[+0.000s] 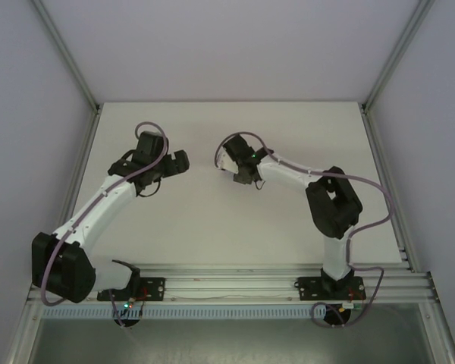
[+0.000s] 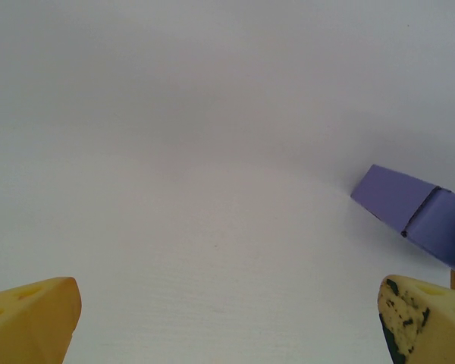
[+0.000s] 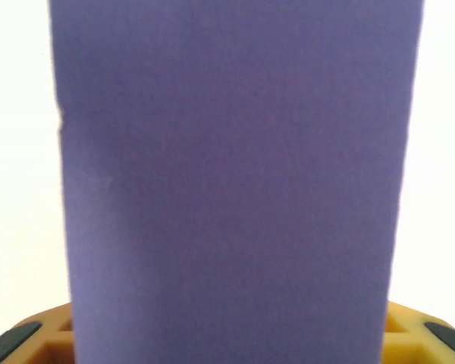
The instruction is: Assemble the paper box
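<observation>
From above, your left gripper (image 1: 178, 162) and right gripper (image 1: 229, 161) face each other over the middle of the table (image 1: 212, 227). In the left wrist view, the fingers are spread wide and the paper box (image 2: 413, 212) lies to their right. In the right wrist view, the box runs lengthwise between the fingers, so this arm is nearer; you cannot tell if they clamp it.

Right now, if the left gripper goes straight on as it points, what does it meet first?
Likely the bare white table; nothing else lies ahead of the left gripper. The paper box sits right of that line, though depth is unclear.
</observation>
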### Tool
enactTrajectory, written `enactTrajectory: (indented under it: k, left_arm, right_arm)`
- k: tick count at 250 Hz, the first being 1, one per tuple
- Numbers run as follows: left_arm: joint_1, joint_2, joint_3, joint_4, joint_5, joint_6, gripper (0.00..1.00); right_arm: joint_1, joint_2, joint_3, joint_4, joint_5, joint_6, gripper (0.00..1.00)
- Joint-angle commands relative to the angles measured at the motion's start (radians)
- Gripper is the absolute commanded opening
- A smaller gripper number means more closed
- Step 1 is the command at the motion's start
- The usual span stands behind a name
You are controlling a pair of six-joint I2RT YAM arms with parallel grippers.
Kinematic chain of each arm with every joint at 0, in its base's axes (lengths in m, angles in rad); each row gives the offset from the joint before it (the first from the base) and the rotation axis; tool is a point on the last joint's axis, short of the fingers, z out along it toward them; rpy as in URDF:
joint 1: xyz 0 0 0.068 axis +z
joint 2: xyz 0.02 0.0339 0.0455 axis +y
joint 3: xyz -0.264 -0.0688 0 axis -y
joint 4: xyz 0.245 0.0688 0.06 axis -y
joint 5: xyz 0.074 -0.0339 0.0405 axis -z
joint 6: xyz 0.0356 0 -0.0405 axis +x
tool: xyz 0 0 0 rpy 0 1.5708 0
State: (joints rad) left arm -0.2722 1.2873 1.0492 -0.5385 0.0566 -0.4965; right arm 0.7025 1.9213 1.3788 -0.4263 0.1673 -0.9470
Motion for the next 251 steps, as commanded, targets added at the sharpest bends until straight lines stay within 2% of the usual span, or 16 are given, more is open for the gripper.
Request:
enactTrajectory:
  k: [1,21,31,45,73,131,159,180,199,214,239,251]
  left_arm:
    - [0.008,-0.030,-0.022,-0.023,-0.051,-0.001,1.00]
    - [0.009,-0.037,-0.030,-0.018,-0.055,-0.004,1.00]
    - [0.010,-0.039,-0.032,-0.017,-0.054,-0.005,1.00]
    - [0.009,-0.037,-0.030,-0.018,-0.052,-0.004,1.00]
    - [0.009,-0.036,-0.017,-0.026,-0.048,-0.002,1.00]
    - [0.010,-0.052,-0.022,-0.004,-0.062,0.003,1.00]
    - [0.010,-0.062,-0.029,0.017,-0.088,0.020,1.00]
    - [0.013,-0.078,-0.057,0.057,-0.152,0.032,1.00]
    - [0.019,-0.100,-0.123,0.158,-0.223,0.072,1.00]
    - [0.019,-0.122,-0.214,0.296,-0.319,0.119,1.00]
    - [0.026,-0.159,-0.379,0.581,-0.484,0.208,1.00]
    - [0.034,-0.188,-0.445,0.701,-0.502,0.240,1.00]
  right_arm:
    - [0.031,-0.036,-0.137,0.245,0.208,-0.237,0.48]
    - [0.050,-0.051,-0.222,0.375,0.230,-0.302,0.57]
    - [0.054,-0.054,-0.243,0.389,0.232,-0.302,0.65]
    - [0.060,-0.059,-0.253,0.372,0.243,-0.280,0.86]
    - [0.073,-0.105,-0.267,0.282,0.243,-0.219,1.00]
    - [0.102,-0.318,-0.235,-0.161,0.037,0.026,1.00]
    - [0.093,-0.454,-0.292,-0.207,-0.080,0.057,1.00]
    - [0.058,-0.583,-0.388,-0.049,-0.107,0.125,1.00]
    - [-0.029,-0.700,-0.481,0.108,-0.158,0.246,1.00]
    - [-0.125,-0.763,-0.570,0.276,-0.157,0.392,1.00]
    - [-0.312,-0.831,-0.702,0.497,-0.089,0.666,1.00]
    - [-0.394,-0.830,-0.741,0.542,-0.062,0.770,1.00]
